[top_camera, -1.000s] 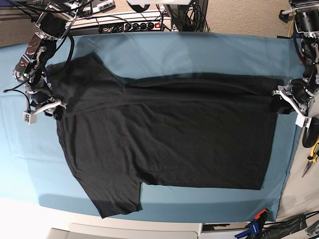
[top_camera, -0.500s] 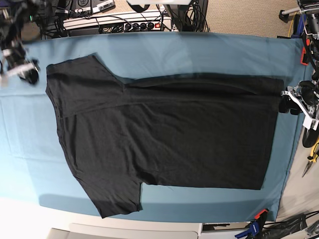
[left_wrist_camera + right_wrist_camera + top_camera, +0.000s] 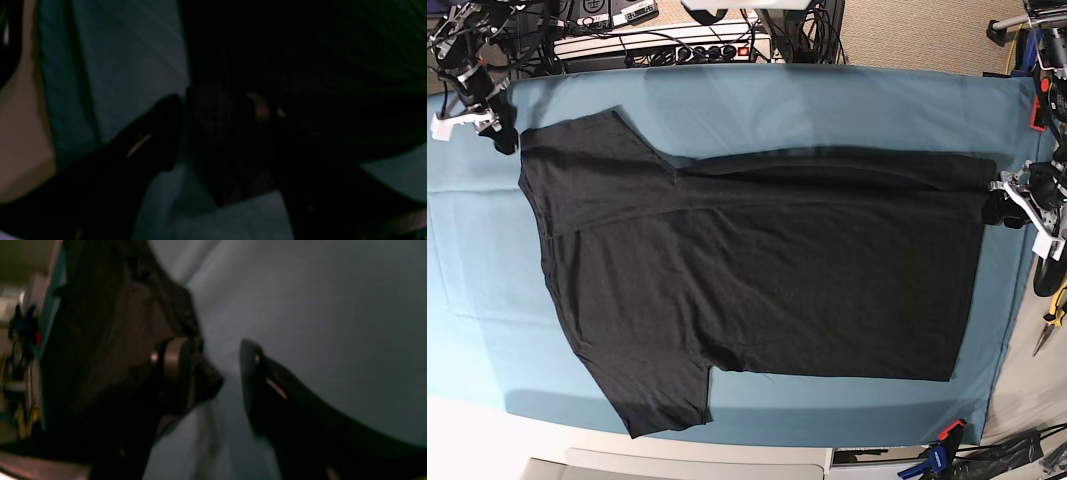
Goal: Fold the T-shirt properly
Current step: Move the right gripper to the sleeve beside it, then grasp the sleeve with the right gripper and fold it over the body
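- Black cloth: your T-shirt (image 3: 757,270) lies flat on the teal table cover (image 3: 827,105), no print or writing readable
- Left gripper (image 3: 1005,207) spread at the hem edge
- Right gripper (image 3: 217,373) spread beside the sleeve

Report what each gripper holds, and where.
Right gripper: nothing, open beside the T-shirt sleeve. Left gripper: at the hem's corner; too dark to tell any hold.

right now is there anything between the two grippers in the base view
Only the T-shirt, spread flat on the teal table cover, lies between the right gripper and the left gripper in the base view.
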`<move>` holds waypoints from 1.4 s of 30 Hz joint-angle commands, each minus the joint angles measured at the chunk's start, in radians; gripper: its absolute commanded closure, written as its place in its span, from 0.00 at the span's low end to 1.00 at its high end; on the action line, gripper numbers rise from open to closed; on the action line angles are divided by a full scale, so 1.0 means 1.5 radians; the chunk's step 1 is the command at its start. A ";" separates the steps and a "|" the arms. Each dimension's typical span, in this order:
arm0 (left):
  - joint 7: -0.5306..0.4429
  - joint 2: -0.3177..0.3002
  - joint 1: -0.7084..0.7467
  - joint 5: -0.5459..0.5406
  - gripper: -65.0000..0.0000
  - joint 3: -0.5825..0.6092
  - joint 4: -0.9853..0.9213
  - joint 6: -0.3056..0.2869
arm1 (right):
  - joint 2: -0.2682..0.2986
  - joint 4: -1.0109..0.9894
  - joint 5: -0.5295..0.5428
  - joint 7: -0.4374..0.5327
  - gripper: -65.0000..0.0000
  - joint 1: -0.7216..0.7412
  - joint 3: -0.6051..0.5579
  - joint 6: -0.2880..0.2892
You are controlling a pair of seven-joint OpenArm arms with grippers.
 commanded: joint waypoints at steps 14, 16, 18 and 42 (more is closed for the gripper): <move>-0.010 -0.018 -0.009 -0.011 0.53 -0.005 0.010 -0.002 | 0.009 0.004 0.013 -0.072 0.73 -0.023 -0.033 0.017; -0.010 -0.018 -0.009 -0.011 0.53 -0.005 0.010 -0.002 | 0.009 0.004 0.013 -0.075 0.80 -0.030 -0.033 0.017; -0.011 -0.018 -0.009 -0.011 0.53 -0.005 0.010 -0.002 | 0.009 0.004 0.029 -0.081 0.89 -0.034 -0.033 0.017; -0.018 -0.018 -0.009 0.010 0.53 -0.005 0.010 -0.003 | -0.044 0.137 0.096 -0.067 1.00 0.111 -0.189 0.103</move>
